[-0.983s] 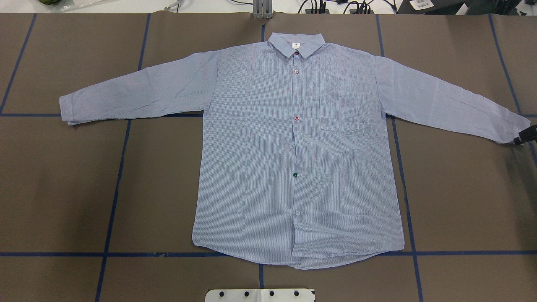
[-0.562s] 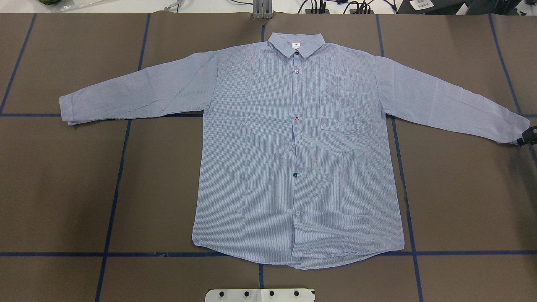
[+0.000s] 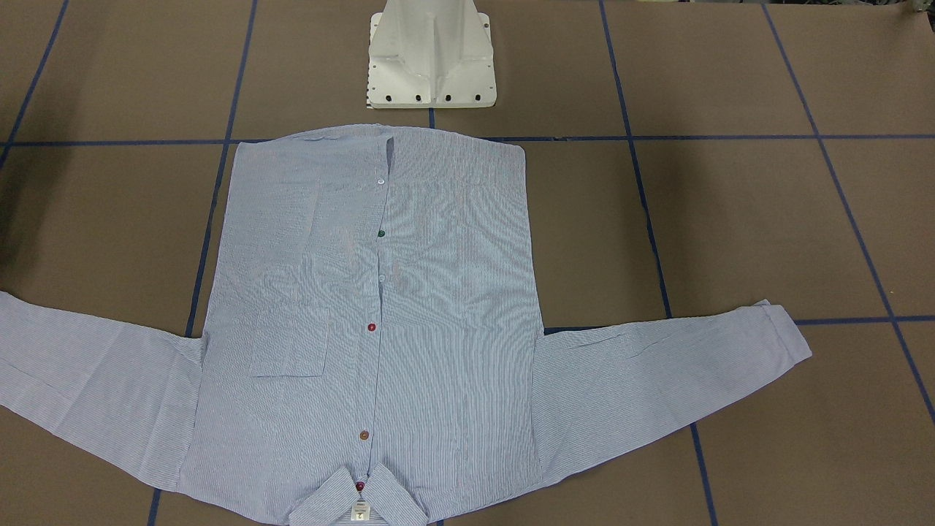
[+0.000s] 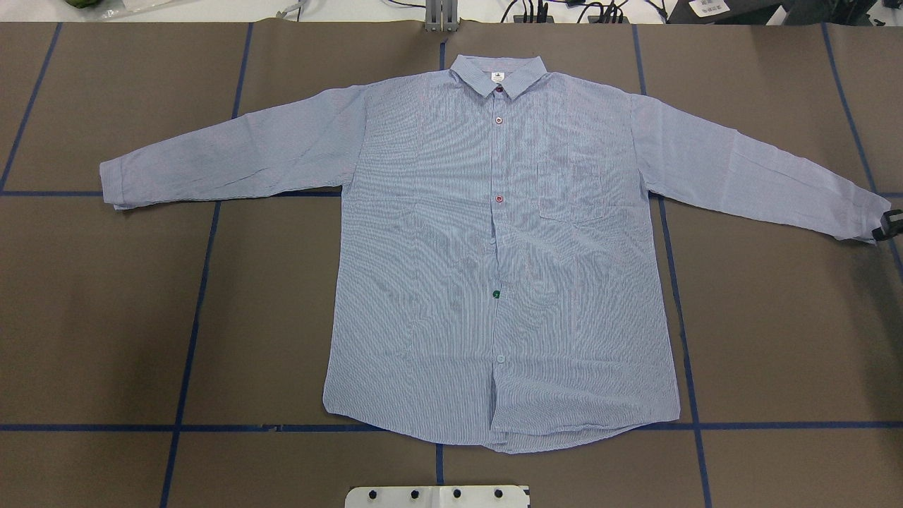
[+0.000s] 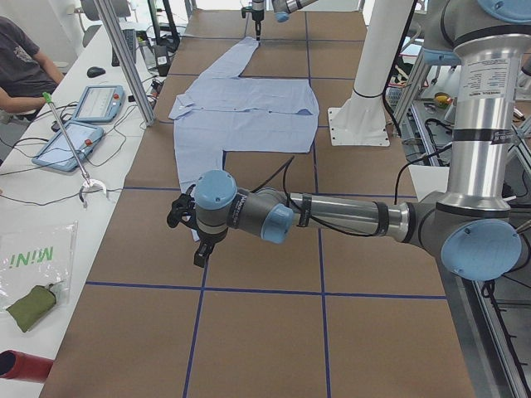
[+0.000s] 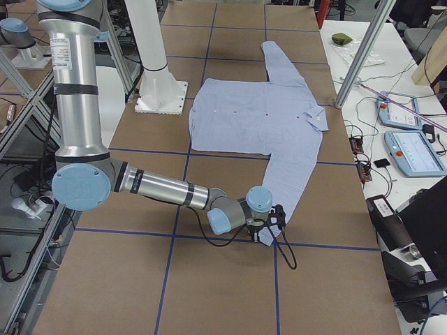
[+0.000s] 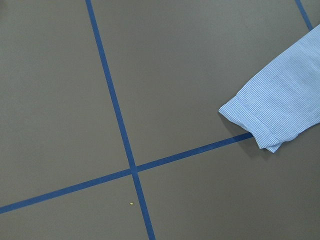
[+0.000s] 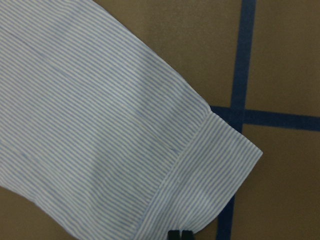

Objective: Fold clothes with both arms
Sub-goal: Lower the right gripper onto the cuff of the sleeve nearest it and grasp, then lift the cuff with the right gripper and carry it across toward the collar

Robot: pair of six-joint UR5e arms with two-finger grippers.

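Light blue-and-white pinstriped long-sleeved button shirt [image 4: 423,247] lies flat and front up in the middle of the brown paper-covered table [image 4: 106,317]. It is buttoned. Its collar [image 4: 499,74] is at the table's far edge and its hem is near the edge where my white pedestal base [image 3: 431,66] stands. The chest pocket [image 4: 575,194] is on the half toward my right. Both sleeves are spread out, one toward each end of the table.

My right gripper [image 8: 179,235] is low at the table's right end, at the right cuff [image 8: 210,180]. Its two black fingertips are pinched together on the hem of that cuff, beside a crossing of the dark blue tape lines [image 8: 242,65].

My left gripper [image 5: 202,255] hangs over the table's left end, near the left cuff [image 7: 265,122] but apart from it. That cuff lies flat across a tape line. The gripper's fingers are spread.
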